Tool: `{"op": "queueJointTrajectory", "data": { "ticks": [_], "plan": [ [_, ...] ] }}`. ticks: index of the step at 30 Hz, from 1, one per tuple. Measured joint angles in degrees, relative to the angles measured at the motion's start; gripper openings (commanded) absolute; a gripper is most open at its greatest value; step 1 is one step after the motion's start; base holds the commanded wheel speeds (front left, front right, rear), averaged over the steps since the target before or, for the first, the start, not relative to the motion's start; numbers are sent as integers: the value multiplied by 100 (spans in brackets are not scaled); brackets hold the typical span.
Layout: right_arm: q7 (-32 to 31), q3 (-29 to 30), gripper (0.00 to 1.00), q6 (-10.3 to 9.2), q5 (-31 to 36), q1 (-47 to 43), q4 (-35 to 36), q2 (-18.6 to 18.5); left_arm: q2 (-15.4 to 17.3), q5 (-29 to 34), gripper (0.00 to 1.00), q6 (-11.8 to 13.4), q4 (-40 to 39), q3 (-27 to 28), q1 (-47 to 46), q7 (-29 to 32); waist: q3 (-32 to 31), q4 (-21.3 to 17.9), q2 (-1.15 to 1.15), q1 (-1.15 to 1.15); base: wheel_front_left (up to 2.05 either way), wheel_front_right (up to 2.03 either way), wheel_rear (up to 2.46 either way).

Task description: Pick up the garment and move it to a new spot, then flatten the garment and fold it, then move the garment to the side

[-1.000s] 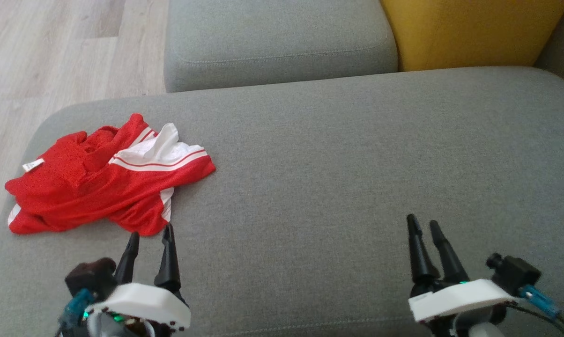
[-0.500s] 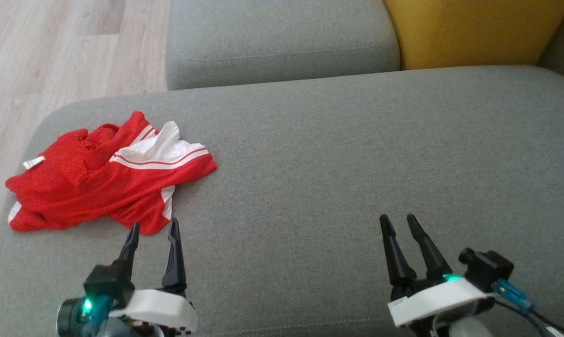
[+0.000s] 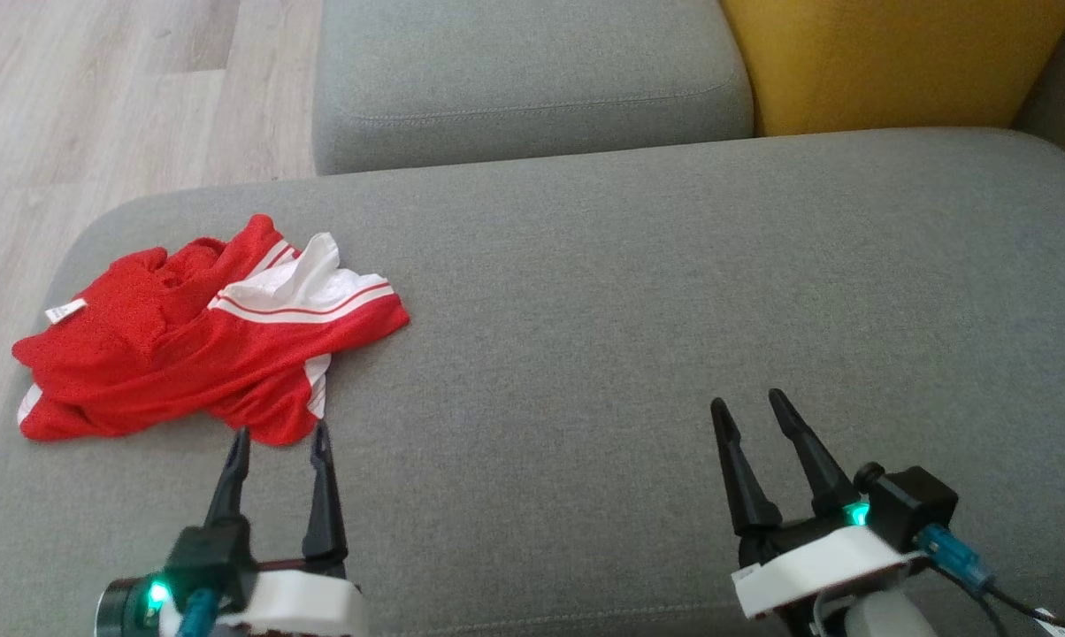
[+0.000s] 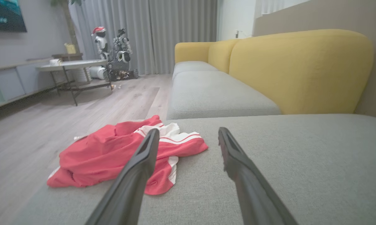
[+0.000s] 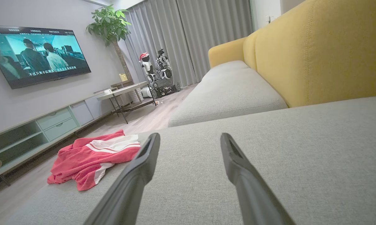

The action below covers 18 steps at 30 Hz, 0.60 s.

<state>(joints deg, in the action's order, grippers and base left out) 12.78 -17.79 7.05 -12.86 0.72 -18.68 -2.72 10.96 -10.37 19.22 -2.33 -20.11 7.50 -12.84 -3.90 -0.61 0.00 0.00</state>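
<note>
left jaws are nearest the work, spread wide, nothing between them; their fingers (image 3: 324,495) point at the near hem of the garment (image 3: 170,354), tips just short of it, not touching; my read: lined up for the pick, since the left arm is on the garment's side;
right jaws equally wide, also empty; their fingers (image 3: 743,473) sit over bare sofa seat (image 3: 630,292), well apart from the cloth; probably held there because the open stretch ahead is the obvious new spot, and flattening will want a second arm;
garment is red with white stripes, crumpled in a heap at the seat's left end, close to the edge above the floor (image 3: 99,97); layers are doubled over, white label (image 3: 64,310) showing at its far left, so no clean corner on offer; pinching the near hem fold looks like the easy entry; cloth looks thin, likely to drape and drag when lifted;
task is at step one, nothing lifted yet;
beyond: second grey cushion (image 3: 524,80) and yellow backrest (image 3: 895,62), both out of the way
</note>
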Motion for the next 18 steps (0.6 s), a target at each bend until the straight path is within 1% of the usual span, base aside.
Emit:
{"op": "queueJointTrajectory", "data": {
  "ticks": [2, 4, 9, 13, 18],
  "plan": [
    [8, 20, 100, 0, 123, -4, 19, -1, -126, -60, 100, -36, -23, 168, 88, -41, -3, 1, 0, 0, 0, 0, 0],
    [55, 21, 100, 0, 309, -4, 33, -2, -219, -36, 100, -177, -24, 325, 159, -76, -2, 1, 0, 0, 0, 0, 0],
    [145, -14, 100, 1, 633, -6, 107, -2, -304, 416, 100, -479, -23, 637, 197, -144, 18, -7, 0, 0, 0, 0, 0],
    [156, -29, 100, 1, 661, -6, 121, -2, -381, 619, 100, -764, 40, 708, 235, -145, 25, -14, 0, 0, 0, 0, 0],
    [156, -18, 100, 1, 646, -6, 120, -2, -454, 687, 100, -917, 209, 824, 298, -145, 18, -34, 0, 0, 0, 0, 0]
  ]
}}
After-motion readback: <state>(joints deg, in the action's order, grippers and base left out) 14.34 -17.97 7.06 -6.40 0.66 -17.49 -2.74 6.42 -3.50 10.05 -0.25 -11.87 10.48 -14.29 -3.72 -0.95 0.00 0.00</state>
